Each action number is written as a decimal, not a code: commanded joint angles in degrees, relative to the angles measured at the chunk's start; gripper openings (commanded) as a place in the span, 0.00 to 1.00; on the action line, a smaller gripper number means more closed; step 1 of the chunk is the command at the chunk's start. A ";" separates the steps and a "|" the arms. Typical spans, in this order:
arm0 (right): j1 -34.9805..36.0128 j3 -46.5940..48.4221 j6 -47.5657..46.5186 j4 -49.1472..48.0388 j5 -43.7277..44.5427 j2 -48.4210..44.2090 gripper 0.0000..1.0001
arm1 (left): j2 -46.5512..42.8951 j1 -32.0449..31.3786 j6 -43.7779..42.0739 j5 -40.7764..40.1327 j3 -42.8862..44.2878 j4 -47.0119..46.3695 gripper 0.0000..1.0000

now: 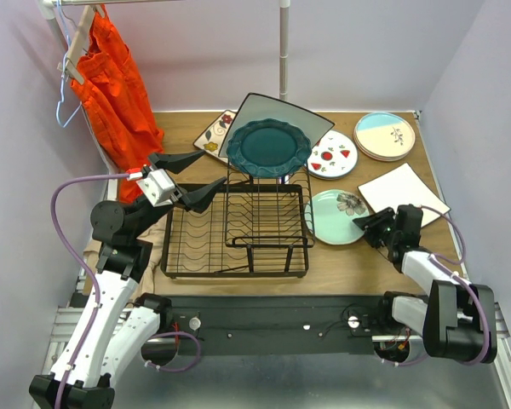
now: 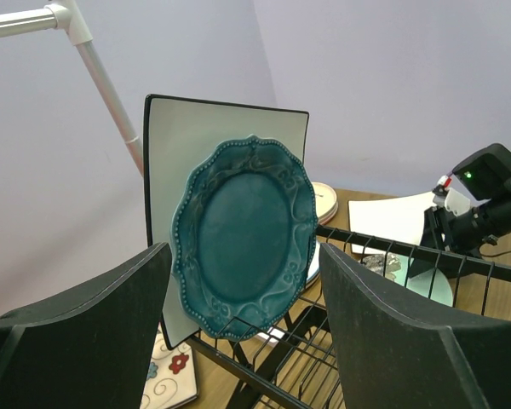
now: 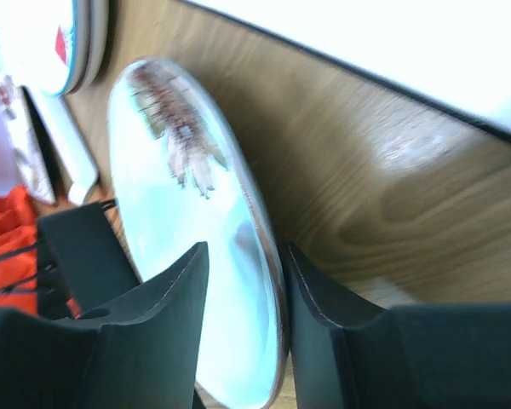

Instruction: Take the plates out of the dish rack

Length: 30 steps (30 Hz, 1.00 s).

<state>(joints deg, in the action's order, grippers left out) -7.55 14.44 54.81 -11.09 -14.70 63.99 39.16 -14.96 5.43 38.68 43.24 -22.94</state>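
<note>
While the dish rack [image 1: 235, 232] stands in the middle of the bench [image 1: 358, 266], we see two plates upright in its raised upper tier. One is the dark teal scalloped plate [image 1: 268, 146]. Directly behind it stands the larger square white plate [image 1: 277, 109] with its dark rim. The lower wire tier in front of them holds nothing we can make out.

The left pincer [image 1: 214, 169] hangs in the air just left of the teal plate, with its two black fingers spread wide apart and holding nothing. In the left wrist view the teal plate sits framed between those fingers but well beyond their tips.

The right pincer [image 3: 247, 251] is low on the bench at the right. Its fingers straddle the near rim of the mint floral plate [image 1: 334, 217], one above the face and one outside the edge. The wrist view is blurred, but they seem to be loose around that rim. From above, this plate looks to lie flat on the bench, just right of the rack.

The other plates lie on the bench. The flower-print plate [image 1: 214, 135] is behind the rack's left corner, and the red-fruit plate [image 1: 333, 155] is behind its right. The round cream and pale blue plate [image 1: 385, 135] is at the far right corner, and a plain white square plate [image 1: 403, 192] is beside the right arm. An orange garment [image 1: 112, 89] hangs at the far left.
</note>
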 commanded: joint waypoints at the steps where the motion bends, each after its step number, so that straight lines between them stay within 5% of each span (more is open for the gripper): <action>1: 0.26 4.89 -3.65 7.56 5.64 0.53 0.52 | -0.13 0.46 -0.60 0.08 -0.27 0.35 0.79; 13: 0.26 7.98 -5.15 11.63 10.74 4.30 0.53 | -0.13 0.46 -0.51 0.43 0.00 0.26 0.79; 18: 0.26 6.40 -3.04 4.69 8.55 5.44 0.38 | -0.13 0.46 -0.60 0.17 0.00 0.26 0.79; 30: 0.26 8.24 -1.02 -2.44 8.19 13.27 0.24 | -0.40 0.55 -0.95 -0.18 -0.09 0.44 0.79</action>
<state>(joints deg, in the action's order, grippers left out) -7.44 21.21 52.58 -10.57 -7.62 74.83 39.18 -14.70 5.39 38.65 43.24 -22.87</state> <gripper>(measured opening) 0.261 0.790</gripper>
